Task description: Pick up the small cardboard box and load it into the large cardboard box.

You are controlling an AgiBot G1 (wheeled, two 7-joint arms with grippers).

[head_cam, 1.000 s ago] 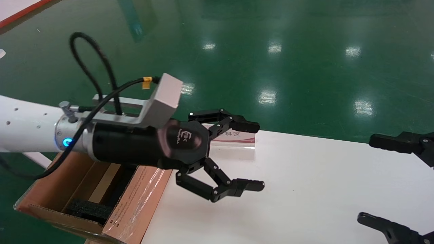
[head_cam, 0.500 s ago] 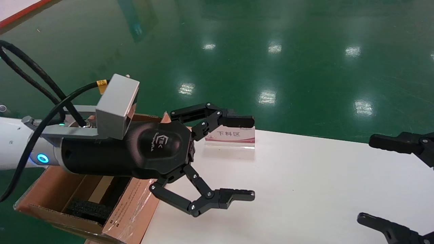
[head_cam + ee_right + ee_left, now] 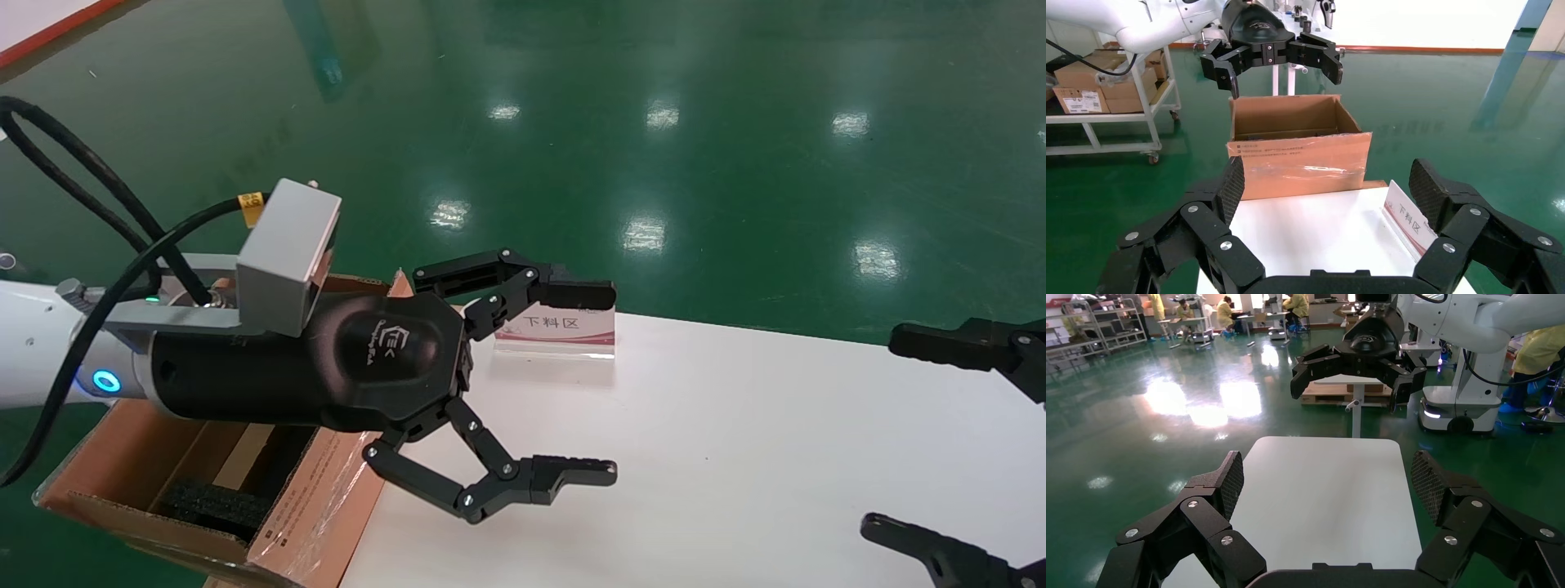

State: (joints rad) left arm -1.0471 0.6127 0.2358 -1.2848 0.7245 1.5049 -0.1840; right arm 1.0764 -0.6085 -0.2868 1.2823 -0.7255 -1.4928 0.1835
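The large cardboard box [image 3: 315, 506] stands at the left end of the white table [image 3: 735, 457], flaps up, tape on the near flap and black foam [image 3: 208, 502] inside; it also shows in the right wrist view [image 3: 1300, 159]. The small cardboard box is not in view. My left gripper [image 3: 609, 381] is open and empty, hovering over the table's left part just right of the carton; it shows in the left wrist view [image 3: 1327, 478] too. My right gripper [image 3: 887, 431] is open and empty at the table's right end, also in its own view [image 3: 1324, 184].
A small standing sign [image 3: 556, 327] with red print sits at the table's far edge, right behind my left gripper's upper finger; it shows in the right wrist view [image 3: 1407, 220]. Green floor surrounds the table. Shelves with cartons [image 3: 1083, 92] stand beyond.
My left gripper has risen slightly and drawn back toward the carton, rolling its wrist; in the last half second it barely moved. The right gripper has not moved.
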